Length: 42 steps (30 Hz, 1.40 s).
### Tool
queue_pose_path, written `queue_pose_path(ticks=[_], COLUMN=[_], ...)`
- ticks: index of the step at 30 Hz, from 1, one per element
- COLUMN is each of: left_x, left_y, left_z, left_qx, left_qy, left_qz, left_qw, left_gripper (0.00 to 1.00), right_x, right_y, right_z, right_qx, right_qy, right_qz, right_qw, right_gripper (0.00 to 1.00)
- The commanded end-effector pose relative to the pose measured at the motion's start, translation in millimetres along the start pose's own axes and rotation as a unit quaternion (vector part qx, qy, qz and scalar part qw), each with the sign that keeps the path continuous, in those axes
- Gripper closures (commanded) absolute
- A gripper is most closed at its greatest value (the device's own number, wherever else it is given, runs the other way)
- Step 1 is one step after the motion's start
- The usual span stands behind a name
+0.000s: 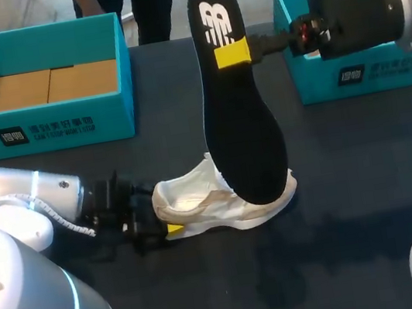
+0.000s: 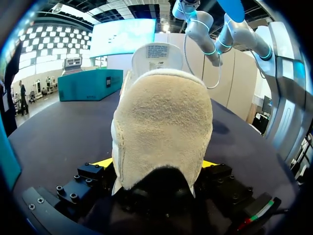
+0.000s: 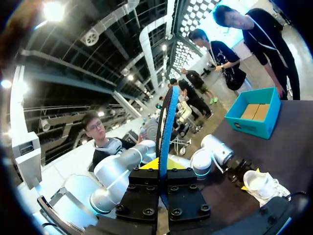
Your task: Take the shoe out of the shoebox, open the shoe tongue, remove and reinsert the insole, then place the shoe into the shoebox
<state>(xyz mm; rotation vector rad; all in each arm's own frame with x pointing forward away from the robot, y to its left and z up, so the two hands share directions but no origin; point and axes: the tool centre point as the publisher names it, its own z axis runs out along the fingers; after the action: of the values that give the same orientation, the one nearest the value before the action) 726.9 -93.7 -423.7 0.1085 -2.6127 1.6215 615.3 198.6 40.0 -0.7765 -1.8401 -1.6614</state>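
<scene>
A white shoe (image 1: 213, 196) stands upright in the middle of the black table (image 1: 339, 204). My left gripper (image 1: 162, 222) is at its heel. In the left wrist view the cream heel (image 2: 164, 122) fills the space between the spread yellow fingertips (image 2: 105, 162) of the left gripper (image 2: 156, 164), which is open. The black insole (image 1: 237, 110) hangs upright, its lower end in the air above the shoe. My right gripper (image 1: 241, 51) is shut on the insole near its upper end. In the right wrist view the insole (image 3: 164, 127) stands edge-on between the closed fingers of the right gripper (image 3: 160, 171).
A teal shoebox (image 1: 59, 115) with cardboard inside stands at the back left. A second teal box (image 1: 366, 78) stands at the back right, partly behind my right arm. A person stands beyond the table's far edge.
</scene>
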Motion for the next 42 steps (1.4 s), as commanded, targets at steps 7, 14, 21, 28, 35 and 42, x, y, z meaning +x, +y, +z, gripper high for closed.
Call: queue_pose_path(ticks=[7,14,21,28,35,42], left_x=[-1.5,-5.9,-8.9,-11.5,-12.6,-12.5], left_y=[-4,-13,-21,-33,-42,-57], left_z=[-11,-20,-32,-48,-55,-61], left_qx=[-0.031,-0.1,-0.178,-0.217,-0.287,-0.362], left_qy=[0.001,0.007,0.02,0.013,0.031,0.036], left_qz=[0.004,0.001,-0.001,-0.001,0.004,0.004], left_qw=[1.0,0.995,0.984,0.976,0.957,0.932], left_gripper=[0.0,0.0,0.0,0.0,0.0,0.0], right_x=[-0.4,-0.4,-0.4,-0.4,-0.4,-0.4], right_y=[0.7,0.7,0.7,0.7,0.7,0.7], right_z=[2,2,2,2,2,2], right_qx=[0.001,0.001,0.001,0.001,0.001,0.001], right_qy=[-0.001,-0.001,-0.001,-0.001,-0.001,-0.001], right_qz=[0.001,0.001,0.001,0.001,0.001,0.001], right_qw=[1.0,1.0,1.0,1.0,1.0,1.0], right_gripper=[1.0,1.0,1.0,1.0,1.0,1.0])
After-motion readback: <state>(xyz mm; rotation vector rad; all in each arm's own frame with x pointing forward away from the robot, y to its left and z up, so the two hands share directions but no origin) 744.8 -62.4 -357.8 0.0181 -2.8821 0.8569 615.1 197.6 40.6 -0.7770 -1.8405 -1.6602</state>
